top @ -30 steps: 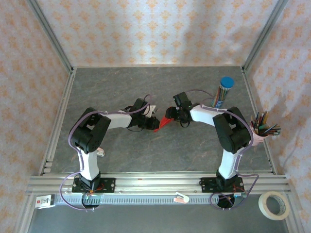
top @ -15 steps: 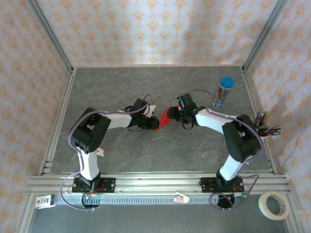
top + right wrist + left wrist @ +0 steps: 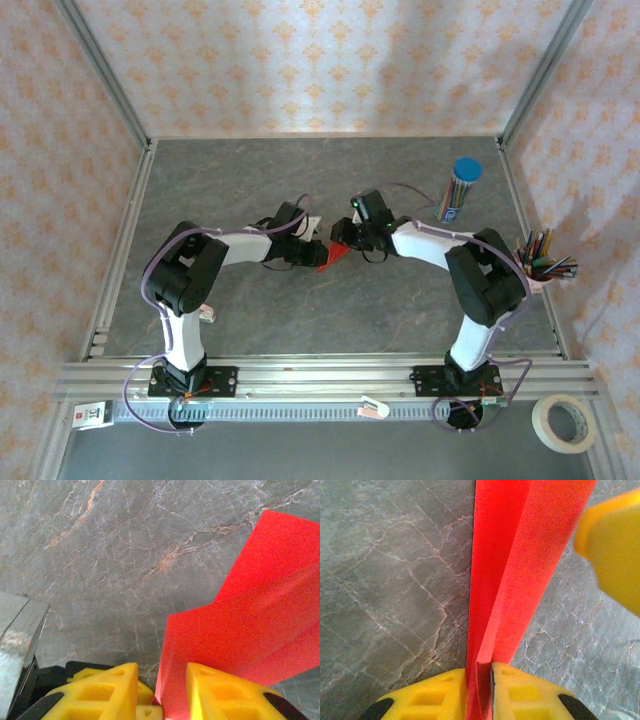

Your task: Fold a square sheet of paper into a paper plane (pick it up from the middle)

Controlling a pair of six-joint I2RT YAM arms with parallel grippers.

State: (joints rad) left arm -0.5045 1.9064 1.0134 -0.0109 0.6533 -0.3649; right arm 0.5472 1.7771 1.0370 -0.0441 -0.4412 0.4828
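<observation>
From above, the red paper sits well left of the pencil tube; at the left wrist, the left gripper pinches its folded end tight; at the right wrist, the right gripper stands slightly apart astride its edge, and whether it grips cannot be told.

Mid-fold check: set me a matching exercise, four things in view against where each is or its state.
1. left gripper
2. blue-capped pencil tube
3. tape roll
4. folded red paper

A. on the table, far right
B. mid-table, creased lengthwise
C. shut on the paper
D. off the table, near right corner

Pairs: 1-C, 2-A, 3-D, 4-B
</observation>
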